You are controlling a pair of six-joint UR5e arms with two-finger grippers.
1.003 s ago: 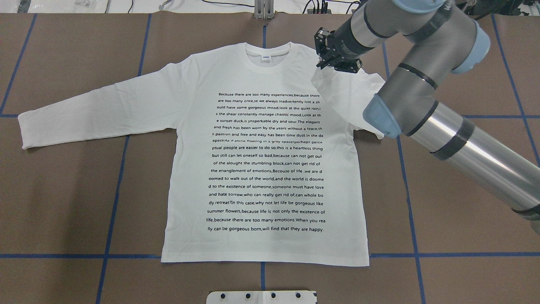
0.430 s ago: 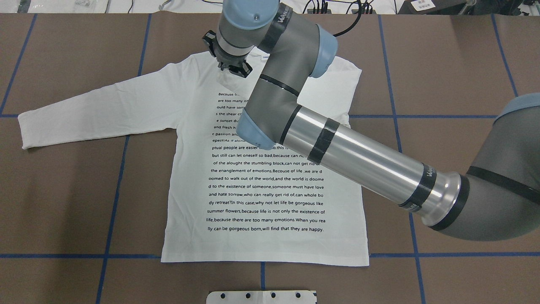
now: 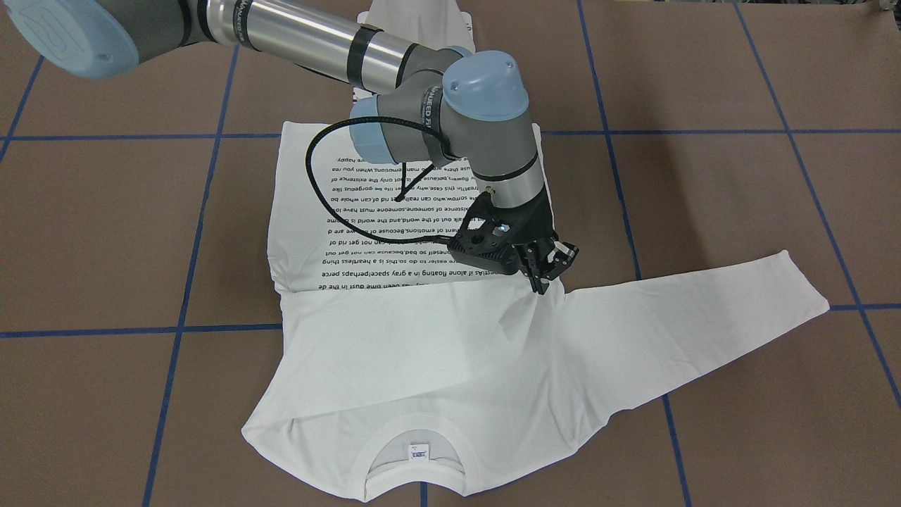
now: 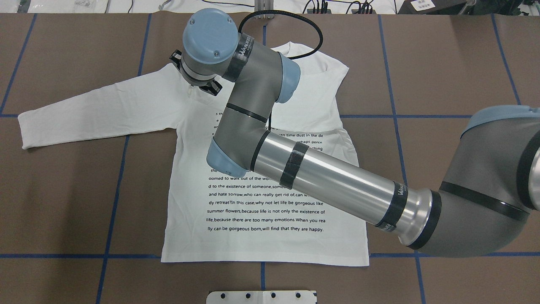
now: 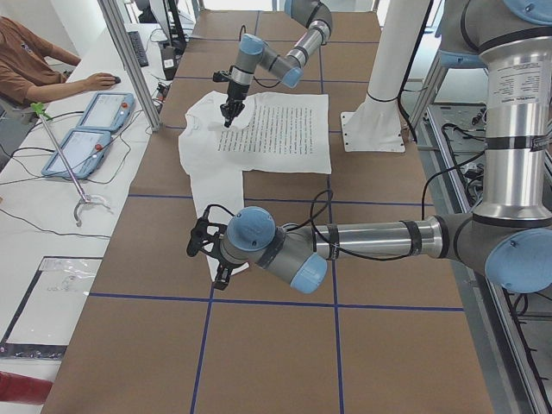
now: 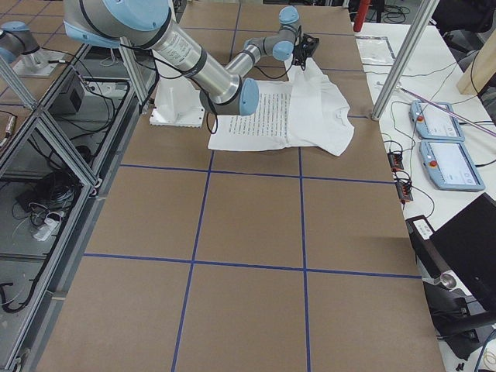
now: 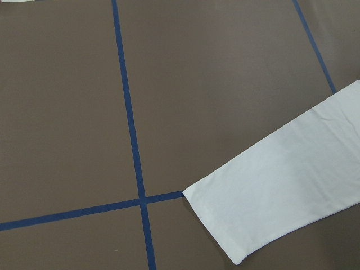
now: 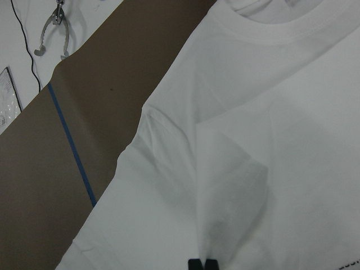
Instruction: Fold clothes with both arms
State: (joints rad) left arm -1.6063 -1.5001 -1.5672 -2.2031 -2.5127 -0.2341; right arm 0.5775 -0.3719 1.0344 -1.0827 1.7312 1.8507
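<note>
The white long-sleeved T-shirt (image 4: 261, 202) lies flat on the brown table, text side up. My right arm reaches across it. The right gripper (image 3: 543, 282) is shut on the end of the shirt's right sleeve, pinned near the left shoulder (image 4: 195, 87). The folded sleeve covers the upper text lines (image 3: 422, 310). The collar with its label (image 3: 419, 454) stays flat. The left sleeve (image 4: 84, 109) stretches out straight, and its cuff (image 7: 281, 191) shows in the left wrist view. My left gripper (image 5: 205, 250) hovers by that cuff, wide open.
A white pedestal base (image 4: 261, 297) sits at the table's near edge. Blue tape lines (image 4: 114, 202) grid the brown surface. A black cable (image 3: 317, 190) loops off the right wrist above the shirt. A person (image 5: 34, 60) sits by two tablets (image 5: 95, 121) beyond the far edge.
The right arm has swept from the shirt's right shoulder across the collar to the left shoulder, dragging the right sleeve over the chest and hiding the top text lines.
</note>
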